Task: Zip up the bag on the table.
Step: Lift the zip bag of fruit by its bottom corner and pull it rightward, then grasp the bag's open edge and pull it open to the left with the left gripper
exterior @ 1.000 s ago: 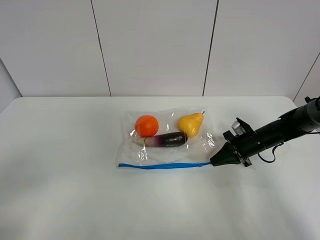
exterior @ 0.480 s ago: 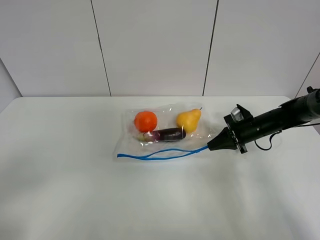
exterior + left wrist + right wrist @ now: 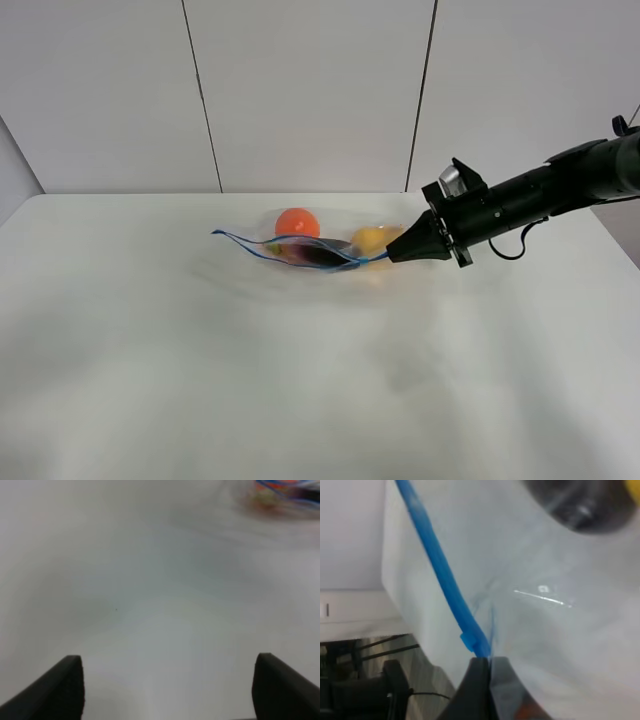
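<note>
The clear bag (image 3: 340, 250) is showing a bright blue zipper strip (image 3: 436, 565). Through it an orange (image 3: 297, 221), a yellow pear (image 3: 370, 238) and a dark purple eggplant (image 3: 312, 255) are showing. The bench (image 3: 300, 390) is appearing plain matte white; the right fingers (image 3: 405, 250) and left fingers (image 3: 62, 687) are showing black.

Bright even light, motion-blurred bag (image 3: 318, 252), soft shadows.

The right arm (image 3: 570, 175) is a matte black tube that thickens into a boxy black wrist block (image 3: 470, 215). A small pale grey part (image 3: 452, 180) sits on it (too small to identify). A thin black cable (image 3: 512, 245) loops beneath the block. The right tool (image 3: 392, 257) tapers to a dark point. The left tool (image 3: 167, 657) shows as two blunt, black, wedge-shaped fingers (image 3: 65, 690) with a dull, smooth finish.
</note>
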`<state>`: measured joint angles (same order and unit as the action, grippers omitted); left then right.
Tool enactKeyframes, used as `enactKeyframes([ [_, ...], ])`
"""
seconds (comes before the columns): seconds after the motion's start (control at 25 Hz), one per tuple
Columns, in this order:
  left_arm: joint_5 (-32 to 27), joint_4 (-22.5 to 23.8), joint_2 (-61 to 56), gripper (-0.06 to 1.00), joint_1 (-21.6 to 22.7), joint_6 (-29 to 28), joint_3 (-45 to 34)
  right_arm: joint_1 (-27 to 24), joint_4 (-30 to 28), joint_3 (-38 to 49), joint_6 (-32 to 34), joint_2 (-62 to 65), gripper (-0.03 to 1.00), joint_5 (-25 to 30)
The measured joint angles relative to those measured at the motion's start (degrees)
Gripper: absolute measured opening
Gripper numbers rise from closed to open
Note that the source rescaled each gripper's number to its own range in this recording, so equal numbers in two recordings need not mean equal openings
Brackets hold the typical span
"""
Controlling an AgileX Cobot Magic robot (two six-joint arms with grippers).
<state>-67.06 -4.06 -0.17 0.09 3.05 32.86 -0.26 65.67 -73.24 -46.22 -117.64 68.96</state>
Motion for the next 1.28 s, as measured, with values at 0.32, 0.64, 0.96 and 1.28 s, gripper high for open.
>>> enactKeyframes([
  [0.32,0.0,0.0,0.0,0.91,0.0,0.0,0.0,3.6,2.1,0.0,1.8,0.5,0.00,0.1],
  [0.64,0.1,0.0,0.0,0.91,0.0,-0.1,0.0,3.7,4.8,-0.9,2.2,0.6,0.00,0.1],
  [0.96,8.8,-6.5,16.4,0.91,0.0,4.7,7.3,3.7,4.2,-1.0,2.2,0.6,0.00,0.1],
  [1.28,21.2,-29.7,46.9,0.91,0.0,36.0,18.1,3.7,4.1,-1.0,2.2,0.6,0.00,0.1],
])
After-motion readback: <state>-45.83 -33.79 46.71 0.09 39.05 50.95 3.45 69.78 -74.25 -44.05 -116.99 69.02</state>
